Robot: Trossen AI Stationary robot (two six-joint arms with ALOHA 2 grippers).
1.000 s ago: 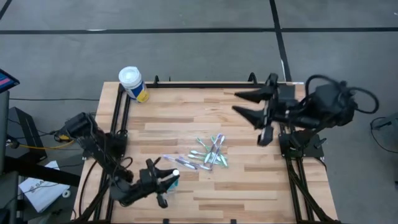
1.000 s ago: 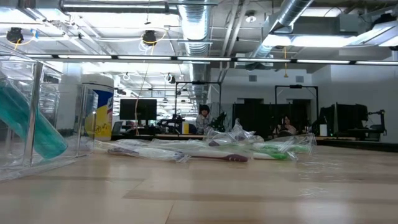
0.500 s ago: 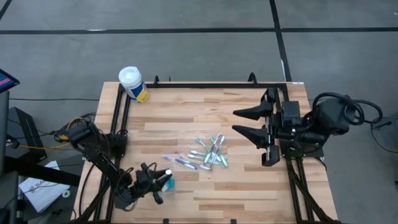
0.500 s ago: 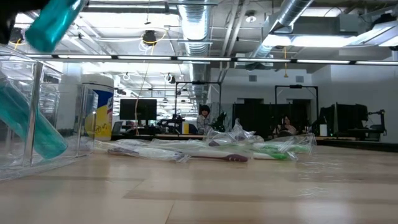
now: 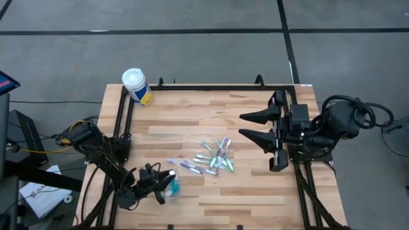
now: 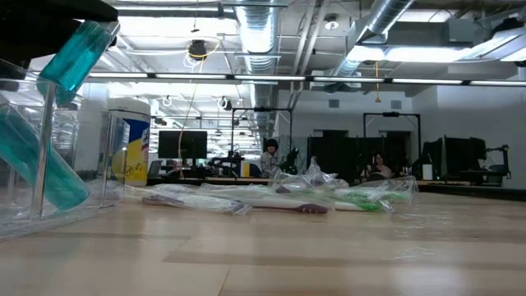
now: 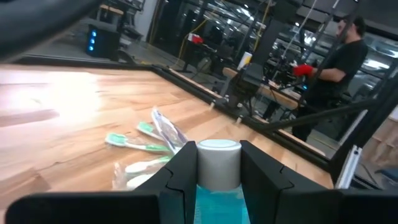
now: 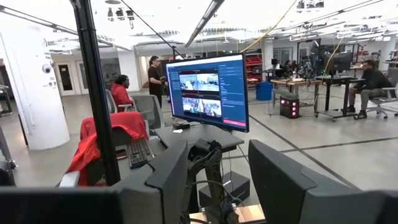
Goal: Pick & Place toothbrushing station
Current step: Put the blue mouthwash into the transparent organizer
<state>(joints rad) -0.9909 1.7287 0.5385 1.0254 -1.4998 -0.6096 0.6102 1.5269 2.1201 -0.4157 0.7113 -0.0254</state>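
My left gripper point(image 5: 160, 185) is at the table's near left, shut on a small teal tube with a white cap point(image 7: 217, 163). In the low view this tube point(image 6: 78, 53) hangs tilted above the see-through holder point(image 6: 49, 123). A second teal tube point(image 6: 37, 168) leans inside the holder. The pale green, purple and white toothbrushes point(image 5: 214, 156) lie loose in wrappers at mid-table and also show in the low view point(image 6: 329, 196). My right gripper point(image 5: 250, 126) is open and empty, above the table's right part. My left gripper pinches the teal tube between its two fingers point(image 7: 179, 171), by the white cap point(image 7: 217, 155), which sits between the fingertips. The fingers come from the table's left and lie level, across the tube. The tube is lifted clear and tilted above the holder.
A big white-lidded canister with a yellow label point(image 5: 136, 85) stands at the far left corner and also shows in the low view point(image 6: 131, 148). Bare wood lies between the toothbrushes and the near edge. People and desks show in the room behind.
My left gripper has drawn a little toward the table's left with the teal tube, which has come into the low view from above and now hangs lower and tilted over the holder. My right gripper has moved toward the near edge, still open, then kept still.
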